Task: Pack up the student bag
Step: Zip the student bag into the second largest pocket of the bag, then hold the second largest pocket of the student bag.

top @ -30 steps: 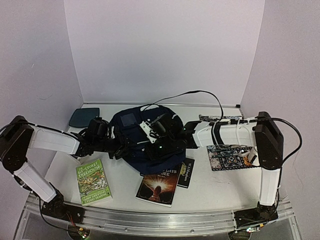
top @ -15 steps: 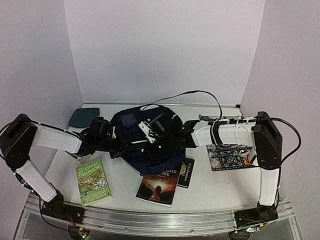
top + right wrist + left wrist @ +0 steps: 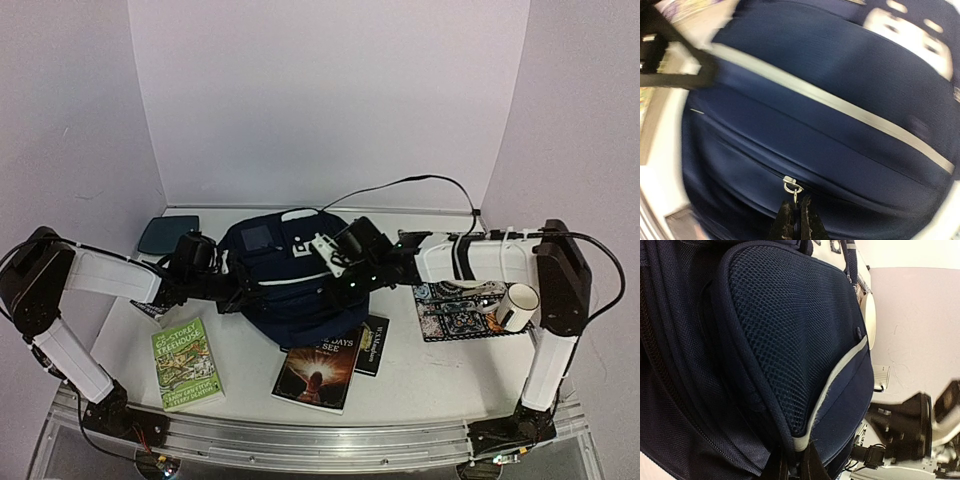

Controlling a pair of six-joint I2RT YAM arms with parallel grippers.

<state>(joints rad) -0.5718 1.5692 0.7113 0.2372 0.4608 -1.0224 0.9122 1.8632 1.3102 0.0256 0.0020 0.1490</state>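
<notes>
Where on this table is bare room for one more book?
The widest bare table lies at the near right, bordered by the dark book, the patterned mat and the right arm. A narrower strip runs between the green book and the dark book. Around the student bag it is crowded.

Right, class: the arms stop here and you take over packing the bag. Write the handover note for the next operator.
Left fingers: shut, pinching the student bag at the edge of its mesh pocket.
Right fingers: shut on a zip pull.
The bag lies mid-table. A green book and a dark book lie in front of it, with a mug to the right.
Done: both grips are set.
Left: open the zip and load the books, probably.
</notes>
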